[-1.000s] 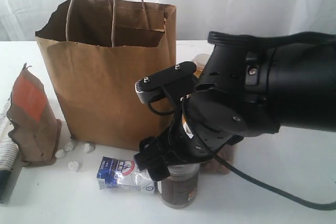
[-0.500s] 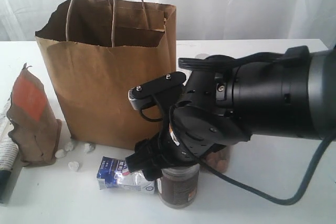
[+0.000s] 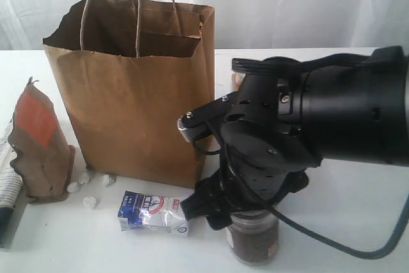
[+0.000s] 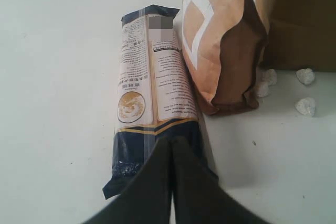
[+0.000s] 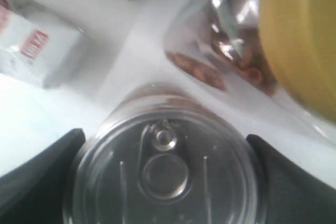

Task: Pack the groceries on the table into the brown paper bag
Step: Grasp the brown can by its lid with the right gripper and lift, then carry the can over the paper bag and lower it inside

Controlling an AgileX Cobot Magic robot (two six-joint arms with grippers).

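Right hand (image 5: 164, 179) around half-hidden silver-lidded can (image 3: 255, 245)

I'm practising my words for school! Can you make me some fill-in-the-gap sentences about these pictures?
1. The brown paper bag stands ____ on the table.
2. The right gripper straddles the can with the ____ lid.
3. The left gripper is ____.
4. The blue-white packet lies in front of the ____.

Missing words: upright, silver, shut, bag.

Lab setup: white table (image 3: 19, 71), draped backdrop (image 3: 287, 4)
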